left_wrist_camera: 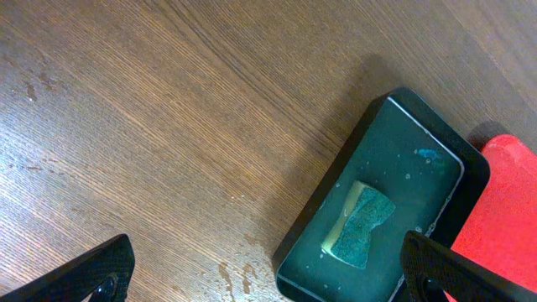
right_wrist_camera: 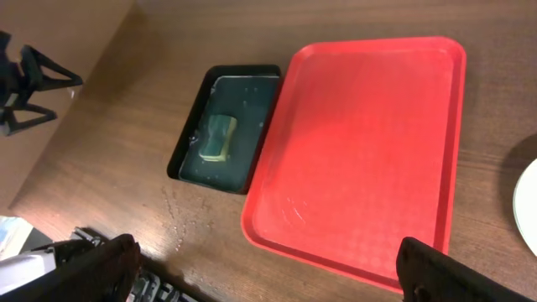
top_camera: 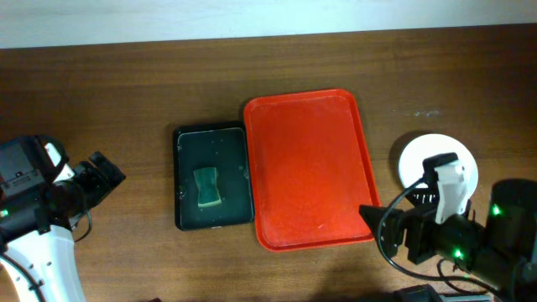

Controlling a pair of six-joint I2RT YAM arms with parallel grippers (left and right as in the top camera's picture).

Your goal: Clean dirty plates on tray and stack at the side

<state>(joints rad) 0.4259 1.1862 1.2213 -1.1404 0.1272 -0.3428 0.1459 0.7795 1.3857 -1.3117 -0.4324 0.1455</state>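
Observation:
The red tray (top_camera: 308, 168) lies at the table's middle with nothing on it; it also shows in the right wrist view (right_wrist_camera: 369, 151) and at the edge of the left wrist view (left_wrist_camera: 508, 218). A stack of plates with a white one on top (top_camera: 419, 159) sits on the bare table right of the tray, partly hidden by my right arm; its edge shows in the right wrist view (right_wrist_camera: 529, 201). My left gripper (top_camera: 105, 174) is open and empty at the far left. My right gripper (top_camera: 377, 222) is open and empty near the tray's front right corner.
A smaller black tray (top_camera: 213, 176) holding a green sponge (top_camera: 207, 186) sits against the red tray's left side; it shows in the left wrist view (left_wrist_camera: 386, 201) and the right wrist view (right_wrist_camera: 222, 130). Water drops lie on the wood near it (left_wrist_camera: 235, 277).

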